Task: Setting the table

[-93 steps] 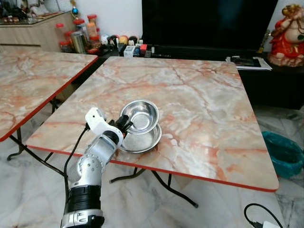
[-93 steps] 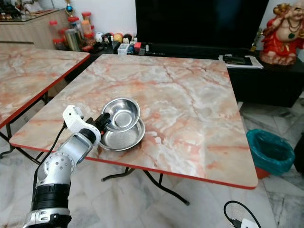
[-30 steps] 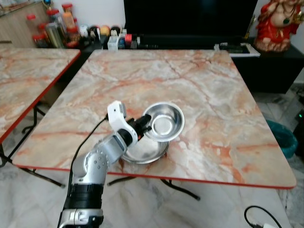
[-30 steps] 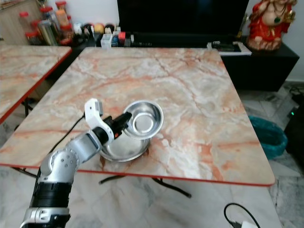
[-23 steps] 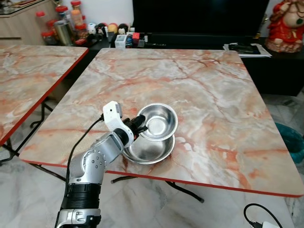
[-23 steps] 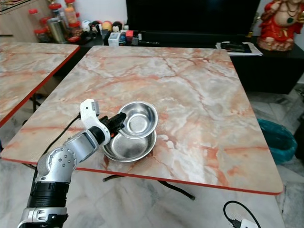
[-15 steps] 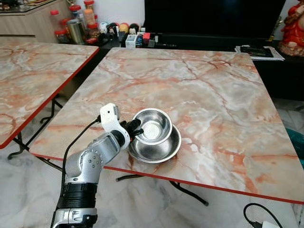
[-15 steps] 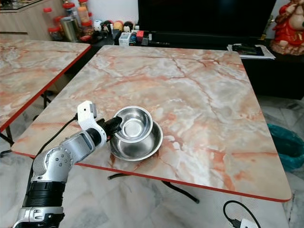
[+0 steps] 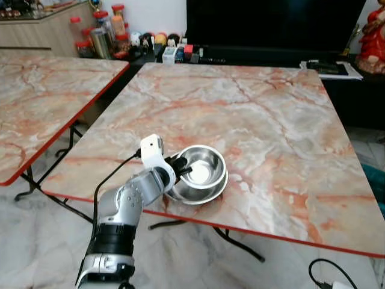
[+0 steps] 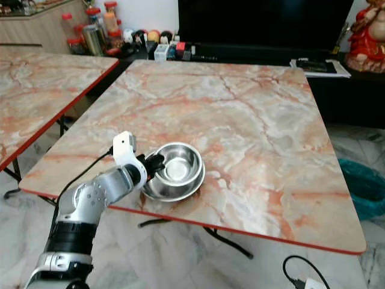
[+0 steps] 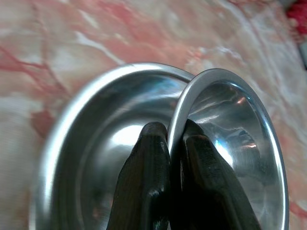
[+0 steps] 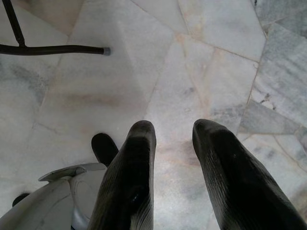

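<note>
My left gripper (image 11: 170, 132) is pinched on the small bowl's (image 9: 203, 165) rim, nested in the big bowl (image 9: 207, 191) at the table's (image 9: 277, 120) 7 o'clock edge. Right gripper (image 12: 172, 139) hangs with fingers apart. Barely started, nothing's laid out yet.

Left arm: raised from the near left and bent at the elbow, forearm angled up and to the right, white wrist housing uppermost. Left claw (image 9: 182, 168): fingers (image 11: 148, 177) closed together, pinching a thin metal rim between the two pads; one finger sits inside the rim, the other outside it. Right arm: hanging low at the robot's side. Right claw (image 12: 173, 136): pointing down at the floor, its two black fingers parted with a clear gap between them, gripping nothing.
</note>
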`<state>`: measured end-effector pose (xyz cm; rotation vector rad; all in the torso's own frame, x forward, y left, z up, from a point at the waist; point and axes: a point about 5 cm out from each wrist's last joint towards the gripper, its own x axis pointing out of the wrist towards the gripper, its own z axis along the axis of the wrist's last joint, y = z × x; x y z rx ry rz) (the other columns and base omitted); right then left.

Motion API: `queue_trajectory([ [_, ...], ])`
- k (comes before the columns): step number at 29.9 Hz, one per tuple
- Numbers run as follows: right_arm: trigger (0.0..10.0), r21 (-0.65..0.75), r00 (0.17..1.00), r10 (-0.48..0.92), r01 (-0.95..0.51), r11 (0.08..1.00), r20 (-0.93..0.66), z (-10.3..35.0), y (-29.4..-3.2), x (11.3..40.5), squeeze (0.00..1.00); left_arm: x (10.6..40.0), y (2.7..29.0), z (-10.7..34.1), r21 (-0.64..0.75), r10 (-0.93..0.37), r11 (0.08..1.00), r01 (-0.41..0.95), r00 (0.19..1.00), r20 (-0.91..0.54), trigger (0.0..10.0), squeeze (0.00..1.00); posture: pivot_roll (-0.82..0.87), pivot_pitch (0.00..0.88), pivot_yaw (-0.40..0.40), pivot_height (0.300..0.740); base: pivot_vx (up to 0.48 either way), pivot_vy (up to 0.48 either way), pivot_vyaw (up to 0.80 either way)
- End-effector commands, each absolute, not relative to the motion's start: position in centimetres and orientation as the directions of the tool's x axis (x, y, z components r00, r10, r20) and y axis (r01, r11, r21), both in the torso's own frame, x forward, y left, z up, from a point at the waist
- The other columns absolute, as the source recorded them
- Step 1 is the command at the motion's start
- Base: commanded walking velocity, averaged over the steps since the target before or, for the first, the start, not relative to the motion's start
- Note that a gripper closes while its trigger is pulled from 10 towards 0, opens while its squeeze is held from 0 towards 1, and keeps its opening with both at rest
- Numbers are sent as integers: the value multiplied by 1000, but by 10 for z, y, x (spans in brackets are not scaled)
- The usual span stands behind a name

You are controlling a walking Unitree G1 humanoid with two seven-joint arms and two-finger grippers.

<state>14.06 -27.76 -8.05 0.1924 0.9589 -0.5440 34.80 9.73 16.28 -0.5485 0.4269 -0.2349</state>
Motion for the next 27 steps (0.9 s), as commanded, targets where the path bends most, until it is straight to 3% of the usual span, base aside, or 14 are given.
queue_trajectory([
  [1,10000,-77,445,-355,531,844,-822,-82,-277,138,0,351,102,166,-542,-287,837,70,900,-327,10000,0,-3,72,48,740,0,0,0],
  [27,10000,-75,447,-354,531,844,-822,-82,-277,139,0,357,97,161,-564,-264,826,19,897,-356,10000,0,-5,79,48,740,0,0,0],
])
